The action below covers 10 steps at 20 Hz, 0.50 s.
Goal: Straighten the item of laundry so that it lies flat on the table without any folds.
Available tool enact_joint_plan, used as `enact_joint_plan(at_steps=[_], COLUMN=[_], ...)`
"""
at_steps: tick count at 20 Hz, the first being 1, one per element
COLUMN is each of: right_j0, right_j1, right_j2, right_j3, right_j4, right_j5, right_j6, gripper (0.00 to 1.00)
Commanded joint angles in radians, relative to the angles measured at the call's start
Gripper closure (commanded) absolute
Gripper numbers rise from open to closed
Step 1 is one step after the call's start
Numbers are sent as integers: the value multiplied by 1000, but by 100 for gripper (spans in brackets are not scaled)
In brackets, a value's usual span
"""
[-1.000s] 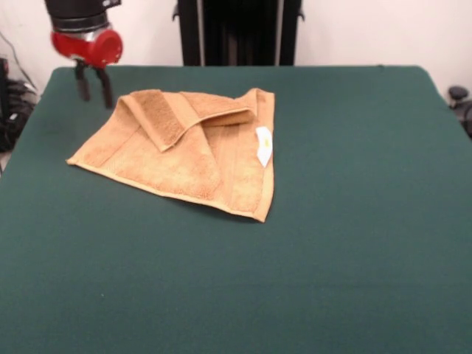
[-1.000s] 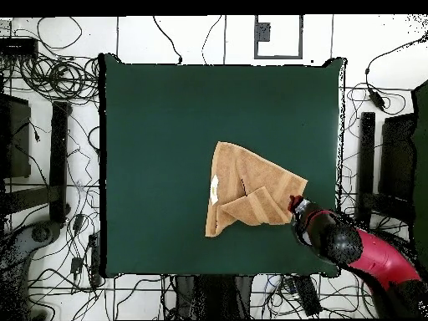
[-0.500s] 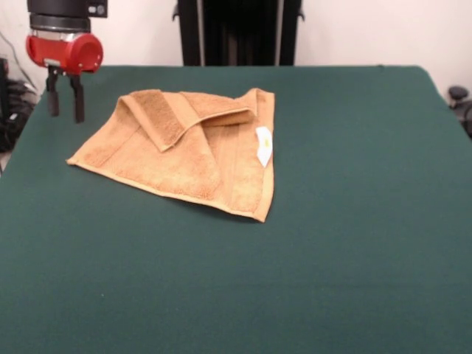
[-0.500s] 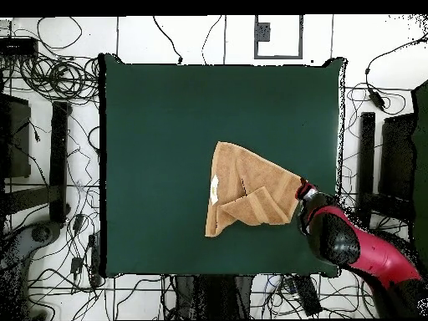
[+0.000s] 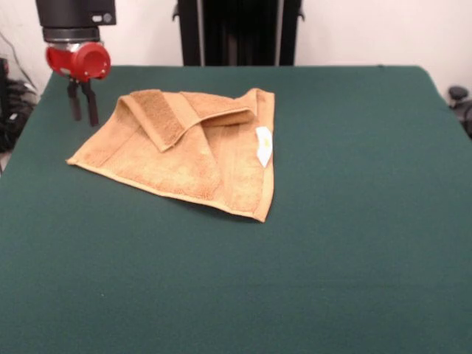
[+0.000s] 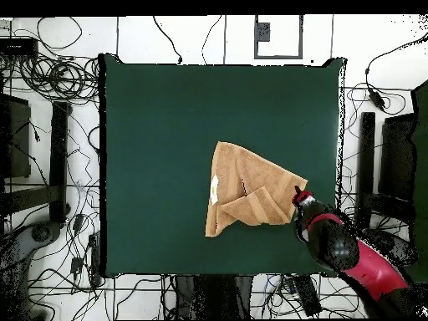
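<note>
Front view shows your claw point(image 5: 82, 110) with its two fingers parted and empty, hanging just beside the towel point(image 5: 188, 151) at its folded-over corner, probably lined up to catch that flap. The towel lies toward the robot's side of the green surface point(image 5: 354, 221), one banded end doubled back, white tag point(image 5: 263, 146) showing. Nothing else on the surface blocks you; cables point(image 6: 58, 79) lie off it.
</note>
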Motion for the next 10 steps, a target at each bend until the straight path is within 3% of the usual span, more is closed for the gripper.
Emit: enact_joint_plan(at_steps=[1,10], right_j0=[9,26], right_j1=[83,62], right_j2=[138,130], right_j3=[149,189], right_j4=[151,238], right_j5=[92,80], right_j6=[259,232], gripper=[0,0])
